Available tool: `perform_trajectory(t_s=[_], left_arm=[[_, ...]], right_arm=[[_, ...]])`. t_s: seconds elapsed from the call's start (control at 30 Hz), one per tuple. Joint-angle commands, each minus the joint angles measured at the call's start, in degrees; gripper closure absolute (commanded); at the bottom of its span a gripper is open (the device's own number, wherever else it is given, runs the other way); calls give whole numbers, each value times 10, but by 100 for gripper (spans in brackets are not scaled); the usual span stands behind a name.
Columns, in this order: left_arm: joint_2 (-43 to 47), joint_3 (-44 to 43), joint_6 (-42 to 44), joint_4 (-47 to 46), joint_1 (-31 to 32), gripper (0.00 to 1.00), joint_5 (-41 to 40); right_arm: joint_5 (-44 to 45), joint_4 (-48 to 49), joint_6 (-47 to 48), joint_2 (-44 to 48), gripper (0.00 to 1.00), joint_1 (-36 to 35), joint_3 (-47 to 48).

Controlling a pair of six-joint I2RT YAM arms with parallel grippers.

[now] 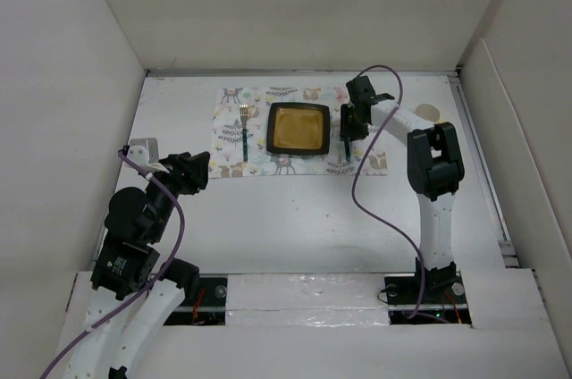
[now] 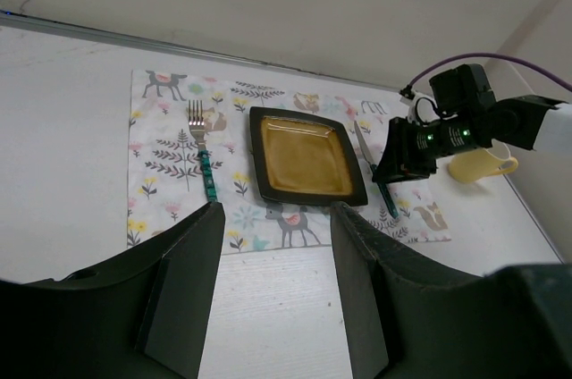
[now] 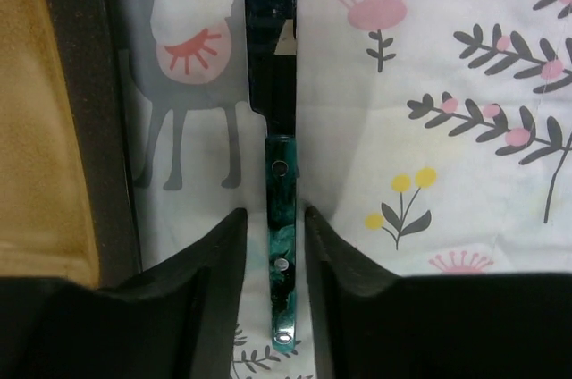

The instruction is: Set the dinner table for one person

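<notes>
Left gripper (image 2: pixel 277 218) is observed parted and empty, held over the bare near stretch of the dinner table (image 1: pixel 295 218), which is bounded by white walls. Beyond it, a deer-printed placemat (image 2: pixel 161 191) is laid flat on the tabletop. On it, a green-handled fork (image 2: pixel 204 151) is set left of a dark square plate (image 1: pixel 298 128) with an amber centre. Right of the plate, a green-handled knife (image 3: pixel 268 66) is straddled at its handle by the right gripper (image 3: pixel 275 218), with a thin gap seen on each side. A pale yellow mug (image 2: pixel 478 167) is noted farther right, off the placemat.
</notes>
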State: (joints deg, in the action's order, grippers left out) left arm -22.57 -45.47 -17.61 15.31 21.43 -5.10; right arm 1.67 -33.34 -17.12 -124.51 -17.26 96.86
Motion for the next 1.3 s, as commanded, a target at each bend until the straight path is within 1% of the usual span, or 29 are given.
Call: perform_trajectory(t_s=[0.0, 0.13, 0.23, 0.27, 0.3, 0.33, 0.37, 0.4, 0.43, 0.5, 0.53, 0.57, 0.63, 0.67, 0.73, 0.77, 0.83, 0.9, 1.0, 1.27], left_arm=[[-1, -2, 7, -24, 4, 52, 2], [-2, -3, 7, -22, 4, 52, 2], [-2, -1, 7, -24, 4, 52, 1], [-4, -1, 7, -24, 4, 52, 4], [-4, -2, 7, -23, 4, 52, 5], [-4, -2, 7, -24, 4, 52, 7], [-4, -1, 8, -25, 4, 52, 6], [-4, -1, 8, -24, 4, 52, 7], [-4, -3, 7, -22, 4, 52, 4], [2, -5, 7, -21, 4, 52, -3], [10, -1, 6, -26, 4, 52, -3], [10, -1, 6, -27, 4, 52, -3], [7, 0, 6, -27, 4, 52, 3], [5, -1, 6, -27, 4, 52, 8], [8, -1, 7, -27, 4, 51, 7], [9, -1, 7, -27, 4, 51, 1], [9, -1, 6, -25, 4, 51, 4], [11, -2, 6, -27, 4, 51, 4], [7, -1, 7, -27, 4, 51, 4], [11, -1, 6, -27, 4, 51, 4]], right_arm=[[-12, 27, -4, 55, 60, 7, -11], [-55, 29, 3, 109, 54, 20, -24], [-61, 52, 5, 178, 54, 36, -54], [-58, 60, 3, 219, 54, 44, -63], [-49, 70, -3, 241, 61, 53, -87], [-22, 92, -8, 265, 72, 79, -101], [-2, 108, -15, 311, 84, 96, -116], [14, 129, -28, 330, 100, 113, -149], [49, 184, -34, 349, 100, 143, -169], [75, 222, -54, 364, 100, 178, -193], [82, 209, -68, 344, 100, 229, -171], [82, 209, -68, 344, 100, 230, -171], [61, 193, -61, 303, 100, 257, -131], [51, 181, -54, 291, 97, 280, -114], [44, 140, -39, 252, 87, 292, -68], [46, 130, -30, 241, 75, 299, -56], [54, 102, -7, 211, 68, 304, -38], [54, 87, 2, 198, 66, 310, -32], [48, 109, 10, 186, 65, 311, -54], [40, 72, 23, 127, 65, 311, -7]])
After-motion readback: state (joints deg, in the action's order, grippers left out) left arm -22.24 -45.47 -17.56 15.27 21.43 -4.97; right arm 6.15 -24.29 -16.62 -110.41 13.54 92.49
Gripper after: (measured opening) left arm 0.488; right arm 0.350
